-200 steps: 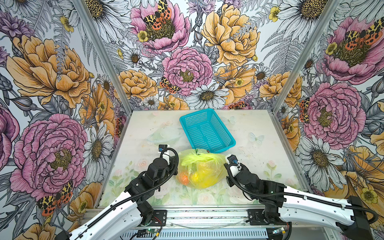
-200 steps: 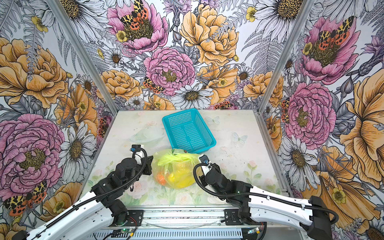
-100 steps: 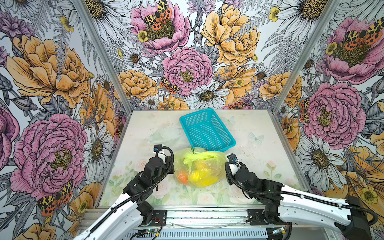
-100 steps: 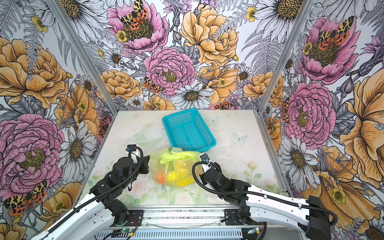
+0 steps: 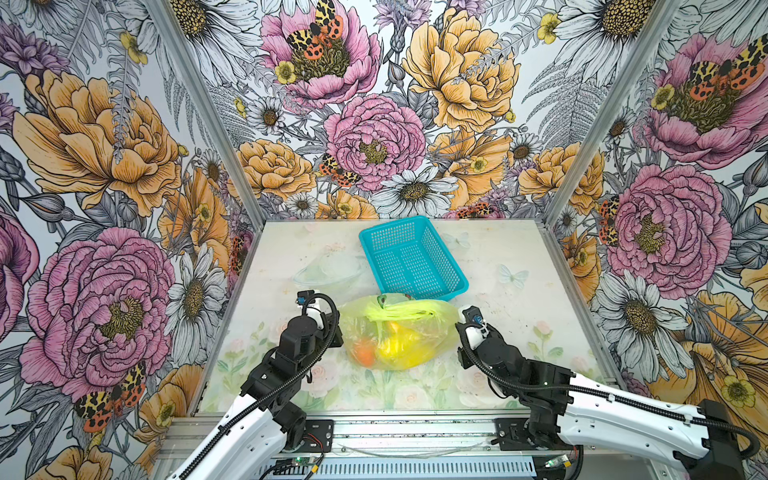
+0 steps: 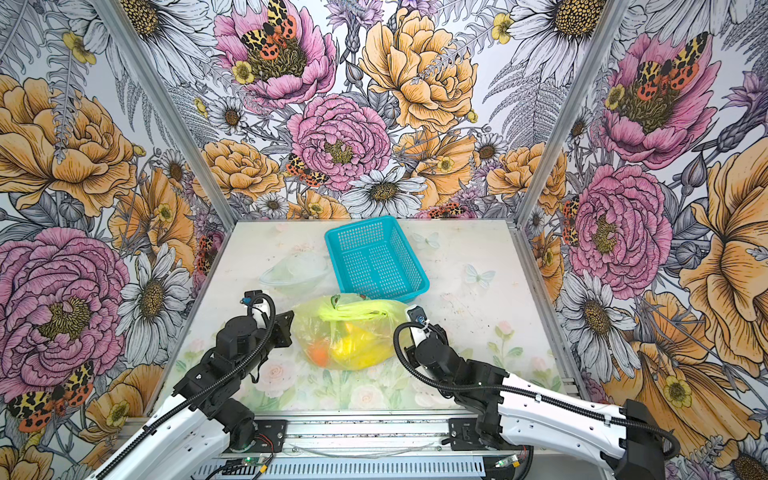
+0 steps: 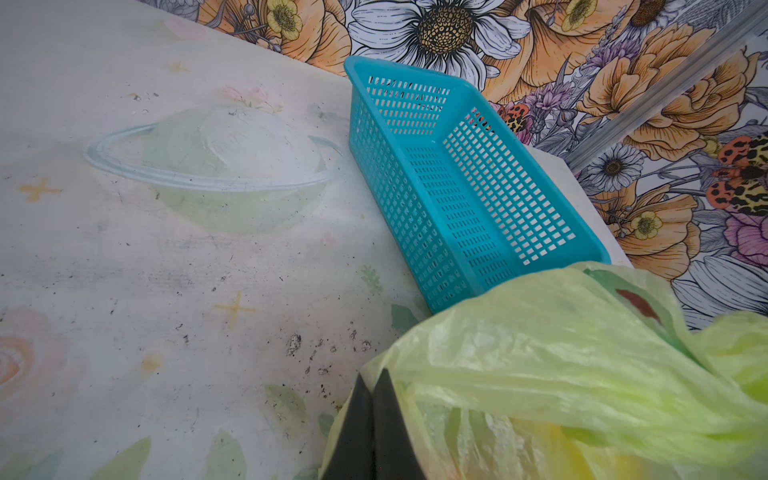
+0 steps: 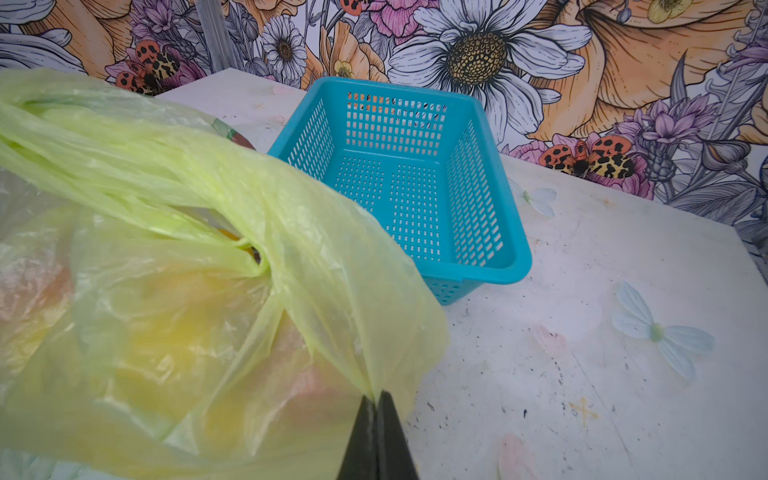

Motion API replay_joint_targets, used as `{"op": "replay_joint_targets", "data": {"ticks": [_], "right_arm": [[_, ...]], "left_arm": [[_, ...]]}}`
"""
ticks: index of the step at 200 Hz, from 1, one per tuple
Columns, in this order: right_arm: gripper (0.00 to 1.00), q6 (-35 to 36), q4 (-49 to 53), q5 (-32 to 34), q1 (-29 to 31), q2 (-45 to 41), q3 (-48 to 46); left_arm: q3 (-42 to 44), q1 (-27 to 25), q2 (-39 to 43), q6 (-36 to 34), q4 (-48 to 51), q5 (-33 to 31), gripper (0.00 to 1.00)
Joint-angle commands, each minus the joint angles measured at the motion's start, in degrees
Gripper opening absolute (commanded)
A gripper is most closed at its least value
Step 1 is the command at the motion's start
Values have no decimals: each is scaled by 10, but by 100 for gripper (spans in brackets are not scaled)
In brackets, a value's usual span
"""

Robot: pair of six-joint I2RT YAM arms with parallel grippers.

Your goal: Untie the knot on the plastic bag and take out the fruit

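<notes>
loosely crumpled translucent plastic bag [image 5: 419,328], rounded fruit [image 5: 392,348] inside — perforated basket [image 5: 411,262]

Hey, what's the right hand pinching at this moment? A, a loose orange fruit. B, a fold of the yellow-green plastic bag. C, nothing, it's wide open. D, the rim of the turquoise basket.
B: in the right wrist view the right hand is shut on a gathered fold of the plastic bag, well clear of the turquoise basket.
</notes>
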State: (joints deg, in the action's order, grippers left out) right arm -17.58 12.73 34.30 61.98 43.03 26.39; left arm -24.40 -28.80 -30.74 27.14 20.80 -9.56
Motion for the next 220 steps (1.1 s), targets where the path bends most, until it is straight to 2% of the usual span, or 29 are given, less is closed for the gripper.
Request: {"op": "replay_joint_targets", "data": {"ticks": [1,69,90,130,220], "right_arm": [[0,-12,-19,20,-11,-17,-8],[0,-35,-58,61,-31,-50,-43],[0,-31,-102,41,-32,-88,-72],[0,-23,-245,-51,-32,-125,-142],[0,-37,-345,-52,-33,-124,-187]], "left_arm": [[9,13,15,10,-11,2,0],[22,47,58,23,2,15,0],[23,57,66,26,3,24,0],[26,72,60,28,-3,39,0],[30,99,62,33,-9,60,0]]}}
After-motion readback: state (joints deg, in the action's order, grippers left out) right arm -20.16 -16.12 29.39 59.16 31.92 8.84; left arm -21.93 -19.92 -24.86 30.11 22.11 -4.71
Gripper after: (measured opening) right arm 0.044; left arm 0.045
